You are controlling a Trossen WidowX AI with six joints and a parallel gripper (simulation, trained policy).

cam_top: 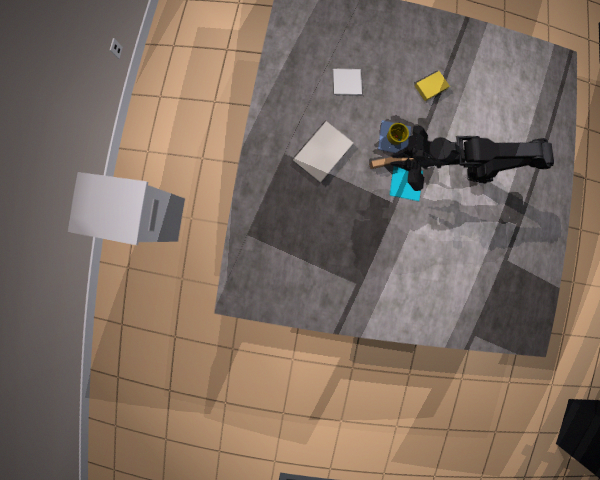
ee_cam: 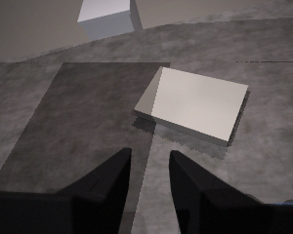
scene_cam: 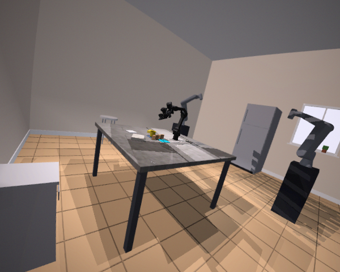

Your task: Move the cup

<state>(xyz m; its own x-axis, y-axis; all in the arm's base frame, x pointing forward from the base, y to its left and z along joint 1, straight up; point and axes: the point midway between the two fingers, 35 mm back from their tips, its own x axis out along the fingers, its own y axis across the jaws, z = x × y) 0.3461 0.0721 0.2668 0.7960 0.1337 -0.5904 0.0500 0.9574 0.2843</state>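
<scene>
The yellow cup (cam_top: 390, 133) (scene_cam: 153, 134) stands upright on the blue pad (cam_top: 385, 143), with small dark reddish shapes inside that look like marbles. The cyan pad (cam_top: 404, 190) (scene_cam: 164, 141) lies a little way off, partly under the arm in the top view, with nothing seen on it. My gripper (cam_top: 407, 156) (scene_cam: 160, 118) (ee_cam: 149, 156) is raised above the table, beside the cup as seen from above. Its fingers stand partly apart with nothing between them. The cup is not in the wrist view.
A long wooden block (cam_top: 383, 163) (scene_cam: 157, 136) lies between the two pads. A pale box (cam_top: 323, 149) (scene_cam: 137, 136) (ee_cam: 200, 104) lies beyond them. A yellow block (cam_top: 432, 85) and a white square (cam_top: 347, 81) (scene_cam: 131, 131) lie further along the table.
</scene>
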